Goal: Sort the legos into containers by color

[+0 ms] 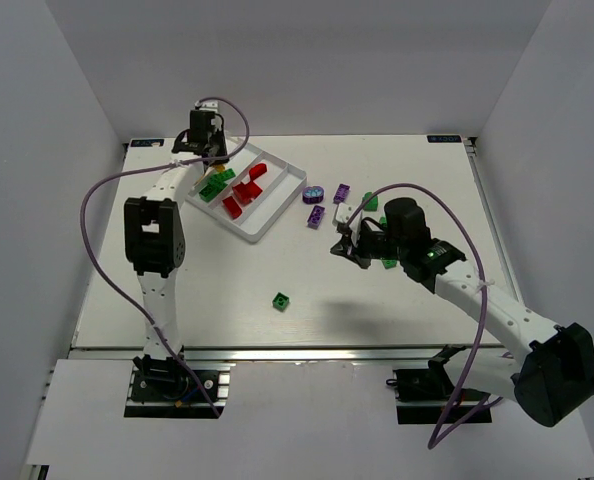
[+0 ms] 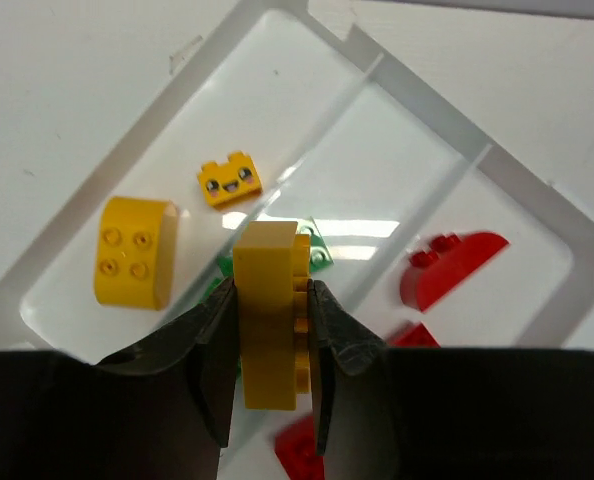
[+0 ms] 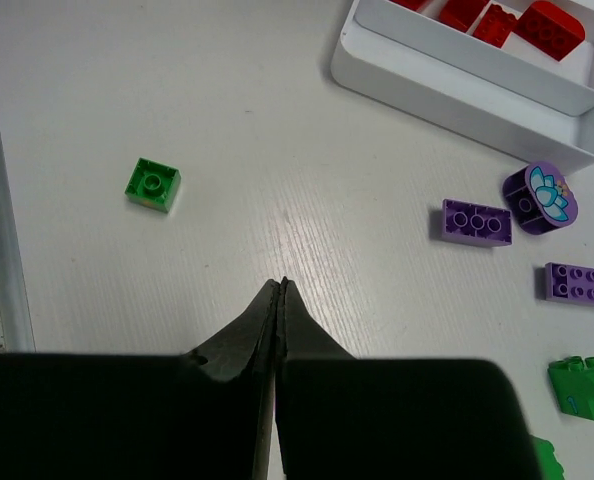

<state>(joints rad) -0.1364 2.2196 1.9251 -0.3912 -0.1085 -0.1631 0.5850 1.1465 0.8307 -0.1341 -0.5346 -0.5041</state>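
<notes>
Clamped between the fingers of the left gripper (image 2: 272, 292) is a yellow brick (image 2: 267, 250), held upright on its end with its studs facing right. It hangs over the white tray (image 2: 397, 170), above the wall between the first two compartments. Below it in the end compartment lie a curved yellow brick (image 2: 135, 250) and a small yellow brick with a face (image 2: 228, 180), near each other but apart. The held brick and the fingers cover most of a green brick (image 2: 318, 252) in the next compartment. Red bricks (image 2: 452, 268) lie further along.

From above, the left arm crosses the tray's left end and hides part of it.

The right gripper (image 3: 280, 288) has its jaws pressed together with nothing between them, well above the bare table (image 3: 177, 80). A small green square brick (image 3: 153, 185) sits alone well to one side. On the other side, just outside the tray wall, are a flat purple brick (image 3: 476, 222), a round purple piece (image 3: 540, 197) with a flower on it, and a second flat purple brick (image 3: 580, 283). A green wedge (image 3: 583, 387) lies at the frame edge. From above, the right arm covers part of this loose cluster.
</notes>
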